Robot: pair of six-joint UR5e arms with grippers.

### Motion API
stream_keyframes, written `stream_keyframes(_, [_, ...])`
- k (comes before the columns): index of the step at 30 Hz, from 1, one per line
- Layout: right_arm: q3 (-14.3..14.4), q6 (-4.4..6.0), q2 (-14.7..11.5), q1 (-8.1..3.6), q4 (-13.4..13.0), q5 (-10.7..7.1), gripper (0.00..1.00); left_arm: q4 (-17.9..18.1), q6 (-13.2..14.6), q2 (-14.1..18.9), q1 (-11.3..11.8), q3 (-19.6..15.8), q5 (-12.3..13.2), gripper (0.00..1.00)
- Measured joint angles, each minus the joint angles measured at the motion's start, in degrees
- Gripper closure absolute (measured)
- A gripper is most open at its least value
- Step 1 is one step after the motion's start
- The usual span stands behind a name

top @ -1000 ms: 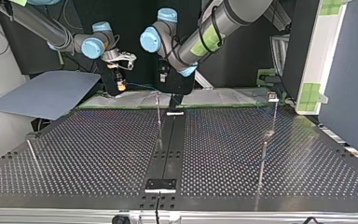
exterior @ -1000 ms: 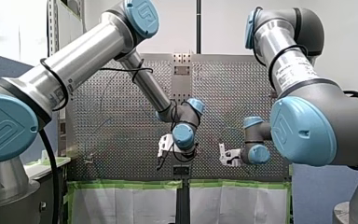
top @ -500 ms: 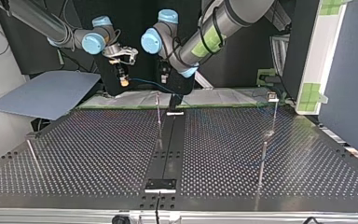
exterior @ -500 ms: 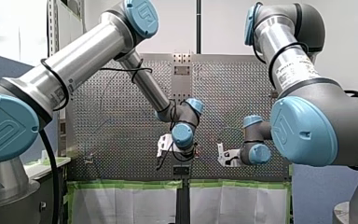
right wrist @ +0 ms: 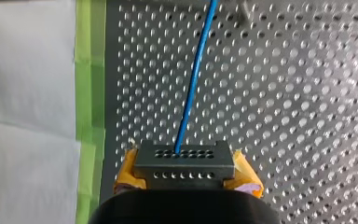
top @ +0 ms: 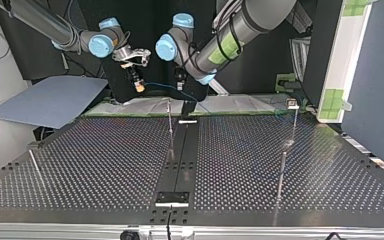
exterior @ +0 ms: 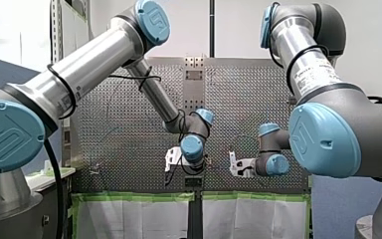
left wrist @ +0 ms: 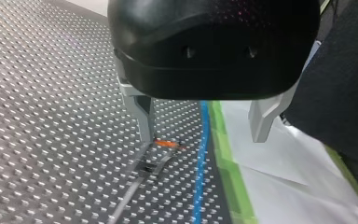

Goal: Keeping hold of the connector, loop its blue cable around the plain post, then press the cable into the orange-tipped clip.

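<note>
Spread wide around the connector [right wrist: 184, 162], my right gripper [right wrist: 185, 175], with yellow pads [right wrist: 128, 171] pressed against both short ends of the dark, hole-dotted block. Out of the block's front face, straight ahead of the fingers, the blue cable [right wrist: 192, 84], running away over the perforated table [right wrist: 307, 93] and out of view. Beside the gripper, a strip of green tape [right wrist: 91, 70], with white paper [right wrist: 28, 70] past it.

Spread wide and holding nothing, my left gripper [left wrist: 203, 123], its metal fingers [left wrist: 143, 116] well apart. Below the gap between them, down on the table, the blue cable again, apart from both fingertips. Just beside the tip of one finger, the orange-tipped clip [left wrist: 168, 143], between that finger and the cable and a little short of the cable.

In the top view, upper left of centre, my right gripper tilted down toward the middle of the frame. From it, the cable strung in a shallow sag to the right, toward my left gripper at upper centre. Both raised above the table's far edge, near the green tape.

In the front view, both wrists low at centre frame, side by side and apart.
</note>
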Motion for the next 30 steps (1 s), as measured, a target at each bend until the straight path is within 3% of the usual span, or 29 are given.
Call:
stream_keyframes(5, [0.0,0.47,0.0,0.21,-0.11,-2.26,1.0,1.7,-0.93,-2.13,0.41,-0.79,1.07,0.0])
stream_keyframes(8, [0.0,0.6,0.0,0.27,-0.17,-2.68,1.0,3.23,-1.37,-2.75,0.7,-1.03,1.05,0.0])
stream_keyframes(15, [0.0,1.23,0.01,0.41,-0.53,-2.83,1.0,6.95,-1.66,-2.97,1.89,-1.13,0.49,0.0])
stream_keyframes(23, [0.01,1.38,0.0,0.46,-0.84,-2.84,1.0,8.35,-1.66,-3.0,2.92,-1.13,0.6,0.0])
stream_keyframes(30, [0.0,1.47,0.01,0.47,-1.08,-2.84,1.0,9.72,-1.63,-3.0,3.9,-0.73,2.67,0.0])
